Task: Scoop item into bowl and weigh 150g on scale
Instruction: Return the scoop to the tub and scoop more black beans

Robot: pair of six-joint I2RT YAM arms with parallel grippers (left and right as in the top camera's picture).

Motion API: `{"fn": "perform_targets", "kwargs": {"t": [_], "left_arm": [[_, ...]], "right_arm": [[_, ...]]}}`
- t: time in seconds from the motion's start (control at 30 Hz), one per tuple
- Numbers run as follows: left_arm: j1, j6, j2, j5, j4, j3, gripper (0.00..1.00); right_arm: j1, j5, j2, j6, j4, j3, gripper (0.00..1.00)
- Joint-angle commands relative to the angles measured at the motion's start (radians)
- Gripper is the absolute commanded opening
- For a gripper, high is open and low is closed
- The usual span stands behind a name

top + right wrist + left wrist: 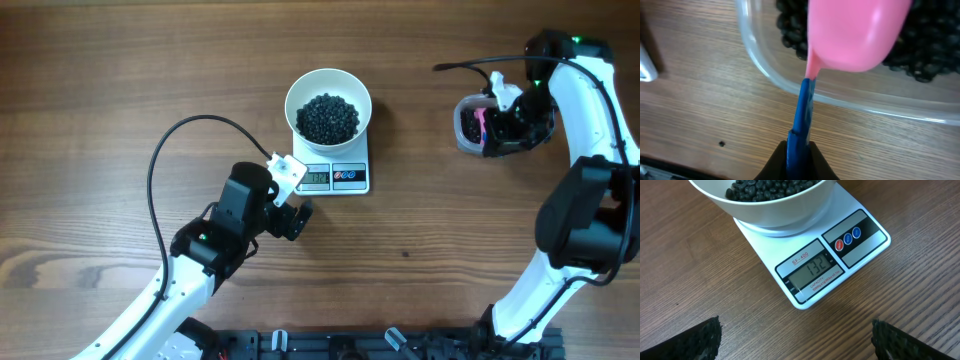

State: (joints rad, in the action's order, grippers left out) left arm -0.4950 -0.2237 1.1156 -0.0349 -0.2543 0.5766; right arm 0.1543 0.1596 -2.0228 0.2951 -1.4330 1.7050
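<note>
The item (328, 118) weighs short on the scale (812, 267); right gripper (799, 150) pinches the scoop (855, 35) at the tub (760, 55); left gripper (796, 342) gapes empty; small top-up due.

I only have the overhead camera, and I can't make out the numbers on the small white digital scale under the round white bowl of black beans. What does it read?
Observer: In the left wrist view, the grey display of the small white digital scale reads 132.
Operator: Is the right end effector holding anything?
Observer: Yes. The right end effector is shut on the blue handle of a pink plastic scoop.
Operator: Where is the scoop's head?
Observer: Over the clear plastic tub of tiny black beans. Only its pink outside shows, so I can't tell whether it is loaded.
</note>
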Motion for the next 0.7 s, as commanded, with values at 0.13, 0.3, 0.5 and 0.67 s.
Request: {"fn": "perform_targets", "kwargs": {"t": [0.13, 0.3, 0.5, 0.67], "left_arm": [[0.009, -0.005, 0.0, 0.006, 0.0, -0.003, 1.0], [0.009, -0.005, 0.0, 0.006, 0.0, -0.003, 1.0], [0.009, -0.005, 0.0, 0.006, 0.0, -0.003, 1.0], [0.009, -0.005, 0.0, 0.006, 0.0, -0.003, 1.0]], "right_arm": [[-0.009, 0.111, -0.016, 0.048, -0.01, -0.011, 0.04], [0.001, 0.154, -0.016, 0.072, -0.022, -0.011, 0.04], [0.05, 0.22, -0.016, 0.114, -0.031, -0.011, 0.04], [0.097, 0.26, -0.016, 0.144, -0.031, -0.011, 0.04]]}}
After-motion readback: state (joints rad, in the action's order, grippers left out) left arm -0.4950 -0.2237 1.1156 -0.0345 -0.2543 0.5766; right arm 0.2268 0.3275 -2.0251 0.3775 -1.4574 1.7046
